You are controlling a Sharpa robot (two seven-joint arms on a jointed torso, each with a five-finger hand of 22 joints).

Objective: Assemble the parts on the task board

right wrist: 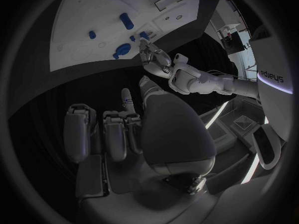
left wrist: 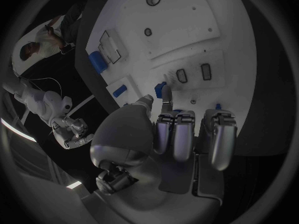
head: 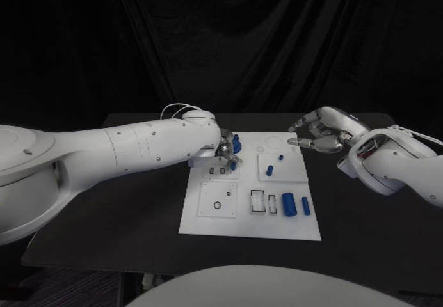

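We see the task board (head: 208, 220) lying centre frame, long axis running up the picture. Its blue parts (head: 289, 203) lie lengthwise at lower right. The left hand (head: 225, 152) hovers over a blue piece (head: 236, 144) at the board's upper left — the left wrist view confirms it. The right hand (head: 321, 132) hovers upper right, fingers curled, empty.

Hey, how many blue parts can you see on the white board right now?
About 6: two at the left hand fingers, two small mid-board, and a large and a slim one at the near right. The hand may hide others.
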